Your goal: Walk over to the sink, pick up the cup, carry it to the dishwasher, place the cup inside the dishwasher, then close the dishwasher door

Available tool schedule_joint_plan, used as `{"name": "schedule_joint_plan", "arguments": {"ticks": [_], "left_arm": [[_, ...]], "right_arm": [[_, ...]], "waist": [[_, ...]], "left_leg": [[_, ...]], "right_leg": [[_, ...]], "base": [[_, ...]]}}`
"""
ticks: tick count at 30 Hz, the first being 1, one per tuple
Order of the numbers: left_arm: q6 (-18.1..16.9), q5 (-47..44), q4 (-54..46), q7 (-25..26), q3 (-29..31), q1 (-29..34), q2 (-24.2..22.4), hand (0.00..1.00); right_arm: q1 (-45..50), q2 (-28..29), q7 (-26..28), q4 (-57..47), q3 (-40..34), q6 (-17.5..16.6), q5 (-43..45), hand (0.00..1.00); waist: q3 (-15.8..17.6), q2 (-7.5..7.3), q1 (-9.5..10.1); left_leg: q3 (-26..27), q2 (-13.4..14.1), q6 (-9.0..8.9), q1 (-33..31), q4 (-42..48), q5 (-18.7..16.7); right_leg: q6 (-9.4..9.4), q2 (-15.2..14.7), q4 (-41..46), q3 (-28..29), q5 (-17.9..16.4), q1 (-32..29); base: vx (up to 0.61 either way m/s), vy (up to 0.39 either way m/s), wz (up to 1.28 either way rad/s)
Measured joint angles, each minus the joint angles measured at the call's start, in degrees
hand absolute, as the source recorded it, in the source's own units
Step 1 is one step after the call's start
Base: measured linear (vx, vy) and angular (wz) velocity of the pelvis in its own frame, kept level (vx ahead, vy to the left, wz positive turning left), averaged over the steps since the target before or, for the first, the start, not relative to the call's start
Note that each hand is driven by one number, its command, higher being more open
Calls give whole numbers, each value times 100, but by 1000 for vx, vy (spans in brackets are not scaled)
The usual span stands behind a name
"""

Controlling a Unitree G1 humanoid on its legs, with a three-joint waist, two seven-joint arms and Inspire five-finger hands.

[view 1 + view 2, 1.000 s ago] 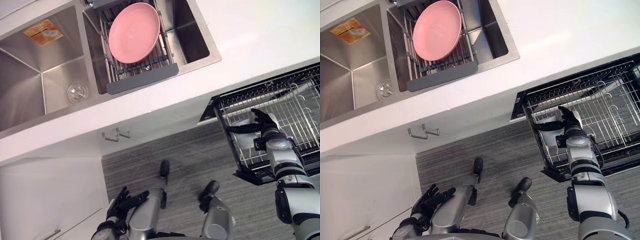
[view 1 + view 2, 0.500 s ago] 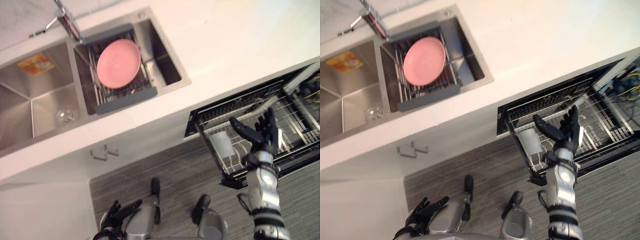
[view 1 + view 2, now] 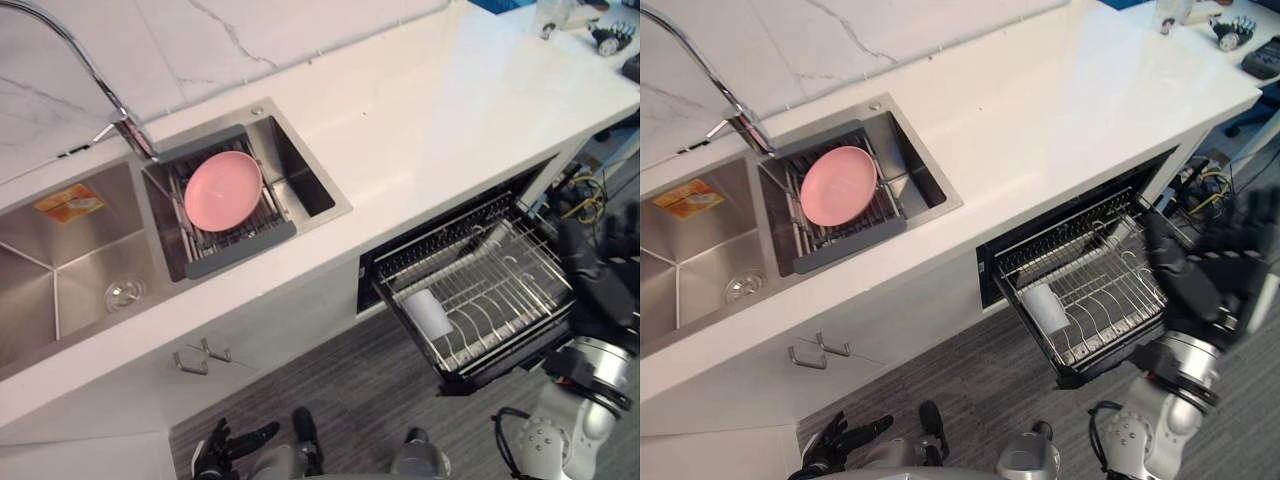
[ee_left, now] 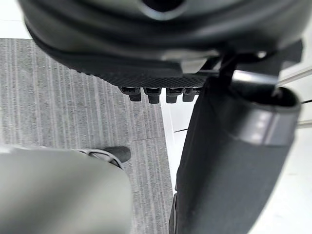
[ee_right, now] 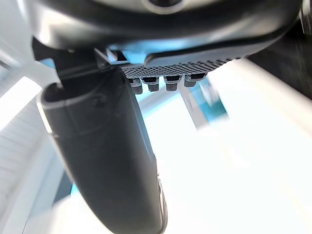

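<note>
My right hand (image 3: pixel 1202 272) is raised beside the far side of the pulled-out dishwasher rack (image 3: pixel 505 285), on the side away from the sink, with its dark fingers straight and spread and nothing in it. The cup (image 3: pixel 428 312) is not in either hand: it lies on its side in the rack, against the rack's sink-side edge and about midway along it, well apart from my right hand, with the width of the wire rack between them. The rack sticks out from the dishwasher (image 3: pixel 450 226), whose dark opening sits under the front edge of the white counter (image 3: pixel 430 110). My left hand (image 3: pixel 228 452) hangs low over the grey floor (image 3: pixel 330 380), in front of the cabinet below the sink, its fingers relaxed and loosely apart, empty too. On the counter, the steel sink (image 3: pixel 60 265) holds a drainer (image 3: pixel 243 250) set across its basin nearer the dishwasher, with a pink plate (image 3: pixel 223 190) resting on it, and the faucet (image 3: pixel 72 52) arches over the sink's back edge.
</note>
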Motion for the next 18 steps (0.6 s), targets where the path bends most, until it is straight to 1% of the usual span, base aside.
{"name": "schedule_joint_plan", "arguments": {"ticks": [1, 2, 3, 4, 5, 6, 7, 8, 9, 10, 11, 12, 13, 14, 15, 18], "left_arm": [[10, 58, -8, 5, -80, -85, 22, 100], [40, 67, -32, 4, -128, -133, 31, 100], [69, 65, -52, 7, -190, -221, 67, 100], [89, 65, -25, 18, -211, -269, 77, 100], [123, 61, -2, 41, -241, -311, 84, 100], [195, 43, -34, 63, -302, -316, 139, 100], [228, 33, -62, 62, -314, -319, 182, 100], [296, 8, -72, 68, -376, -343, 247, 100], [423, -13, -21, 47, -414, -413, 313, 100], [492, -9, 24, 26, -415, -443, 327, 100], [550, 16, 135, -23, -417, -505, 325, 100], [577, 62, 164, -59, -417, -524, 323, 100], [606, 110, 183, -100, -425, -525, 333, 100], [618, 225, 188, -107, -462, -530, 371, 100], [668, 531, 140, -347, -510, -573, 238, 100], [668, 531, 140, -347, -510, -574, 234, 100]], "right_arm": [[-100, -1, 52, 25, 267, 88, -3, 100], [-202, -7, 61, 58, 472, 151, -3, 100], [-378, -67, 88, 166, 804, 221, 7, 100], [-436, -113, 110, 225, 913, 261, 15, 100], [-482, -176, 129, 293, 1045, 303, 21, 100], [-527, -254, 254, 376, 1266, 403, 88, 100], [-532, -253, 334, 405, 1319, 435, 117, 100], [-498, -230, 480, 470, 1356, 488, 122, 100], [-472, -249, 579, 484, 1345, 587, 220, 100], [-456, -256, 598, 484, 1336, 635, 287, 100], [-434, -257, 616, 484, 1295, 680, 349, 100], [-421, -265, 620, 484, 1278, 696, 415, 100], [-389, -280, 620, 483, 1277, 727, 573, 100], [-342, -295, 636, 482, 1278, 745, 704, 100], [-176, -333, 516, 520, 972, 750, 843, 100], [-176, -333, 516, 520, 972, 750, 843, 100]], "waist": [[-14, -48, 36], [-9, -78, 39], [21, -135, 70], [29, -150, 103], [31, -160, 146], [32, -218, 192], [53, -285, 184], [75, -365, 127], [62, -440, 84], [49, -464, 63], [39, -479, 33], [37, -482, 32], [8, -529, 30], [-34, -604, 21], [-16, -467, 85], [-11, -459, 84]], "left_leg": [[10, -61, 40, -124, 277, -117], [10, -42, 49, -289, 621, -277], [-33, 61, 105, -526, 1170, -625], [-55, 80, 134, -556, 1291, -715], [-76, 96, 149, -557, 1371, -787], [-149, 102, 195, -431, 1353, -861], [-248, 63, 240, -337, 1298, -887], [-489, 61, 300, -255, 1233, -910], [-752, 68, 330, -204, 1154, -902], [-883, 56, 355, -169, 1107, -887], [-1105, 1, 359, -65, 1020, -890], [-1196, -44, 381, -4, 1003, -894], [-1246, -145, 325, 95, 1015, -868], [-1195, -267, 321, 172, 1018, -868], [-741, -199, 13, 475, 959, -1194], [-747, -197, 14, 469, 950, -1194]], "right_leg": [[-79, -132, 122, -125, -99, -6], [-180, -214, 232, -235, -157, 1], [-279, -336, 653, -277, -140, -48], [-385, -392, 891, -249, -82, -131], [-569, -441, 1194, -173, 29, -239], [-1080, -512, 1811, 230, 364, -494], [-1296, -554, 2134, 465, 543, -610], [-942, -372, 2470, 947, 149, -845], [-794, 83, 2350, 1277, -294, -944], [-775, 296, 2207, 1429, -434, -994], [-718, 637, 1926, 1625, -568, -1097], [-678, 734, 1833, 1663, -579, -1168], [-673, 773, 1722, 1674, -575, -1298], [-653, 733, 1511, 1648, -487, -1329], [-599, 1000, 412, 1556, 76, -893], [-599, 1001, 412, 1543, 76, -896]], "base": [[31, 67, 55], [69, 92, 67], [60, 79, 46], [59, 95, 27], [83, 173, 12], [115, 180, 18], [165, 160, 48], [161, 55, 80], [159, 33, 91], [184, 25, 101], [162, 20, 82], [216, 17, 97], [210, 12, 96], [168, 7, 76], [77, 2, 42], [0, 0, 1]]}}
